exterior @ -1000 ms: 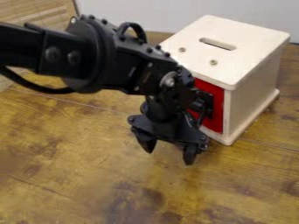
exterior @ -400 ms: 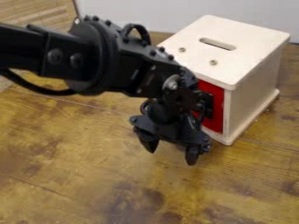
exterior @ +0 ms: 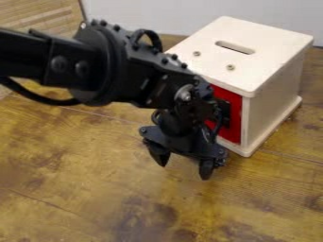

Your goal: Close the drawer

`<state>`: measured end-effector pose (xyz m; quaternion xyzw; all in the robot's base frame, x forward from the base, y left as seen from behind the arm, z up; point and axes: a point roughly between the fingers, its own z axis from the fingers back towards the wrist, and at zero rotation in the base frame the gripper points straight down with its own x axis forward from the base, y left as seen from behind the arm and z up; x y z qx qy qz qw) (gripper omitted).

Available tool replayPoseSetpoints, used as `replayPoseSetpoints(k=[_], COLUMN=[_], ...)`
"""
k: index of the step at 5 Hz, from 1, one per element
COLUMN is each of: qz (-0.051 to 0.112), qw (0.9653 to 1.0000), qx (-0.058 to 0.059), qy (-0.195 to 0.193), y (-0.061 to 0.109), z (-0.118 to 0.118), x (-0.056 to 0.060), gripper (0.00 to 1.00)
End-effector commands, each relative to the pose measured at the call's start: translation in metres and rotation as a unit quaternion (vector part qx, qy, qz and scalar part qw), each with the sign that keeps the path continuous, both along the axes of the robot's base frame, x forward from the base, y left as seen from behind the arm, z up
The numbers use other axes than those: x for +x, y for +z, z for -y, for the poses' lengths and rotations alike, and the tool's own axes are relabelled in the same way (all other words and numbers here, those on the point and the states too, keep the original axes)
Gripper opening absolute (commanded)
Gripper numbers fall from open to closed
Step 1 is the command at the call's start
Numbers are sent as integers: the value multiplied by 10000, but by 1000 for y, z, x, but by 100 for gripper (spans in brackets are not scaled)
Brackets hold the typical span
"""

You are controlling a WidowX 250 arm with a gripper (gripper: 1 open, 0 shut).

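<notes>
camera view: the robot arm (exterior: pixel 94 64), black with exposed bolt heads and a dark cable (exterior: pixel 41 97), enters from the upper left and extends toward the middle of the frame. at its end, the black gripper (exterior: pixel 184 161) points downward, located in front of the casing and over the wooden floor-like surface (exterior: pixel 89 180). the two fingertips are spread, with a gap between them; nothing is seen pinched in that gap. the surface shows plank lines and a worn yellow-brown finish.

the drawer (exterior: pixel 228 106) is glossy red and sits in the cream wooden casing (exterior: pixel 271 90), at the side that faces the arm. a portion of the red front is visible beside the gripper; the remainder is covered by the arm and gripper. the black handle cannot be told apart from the black parts of the gripper in this area. whether the gripper touches the drawer front cannot be determined from this angle. the exact drawer position along its travel is likewise hidden.

the casing stands upright at the upper right. its top panel carries one elongated slot (exterior: pixel 235 46) and two small round fittings, one near the arm and one nearer the front edge. a pale wall-like area lies behind the casing.
</notes>
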<state>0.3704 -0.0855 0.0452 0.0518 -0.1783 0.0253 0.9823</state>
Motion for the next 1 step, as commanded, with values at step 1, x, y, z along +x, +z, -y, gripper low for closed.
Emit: replayPoseSetpoints(k=[1], qz=[252], qw=[9995], qx=[-3], qy=[-186], y=[17], z=[11], x=[1], gripper=[100])
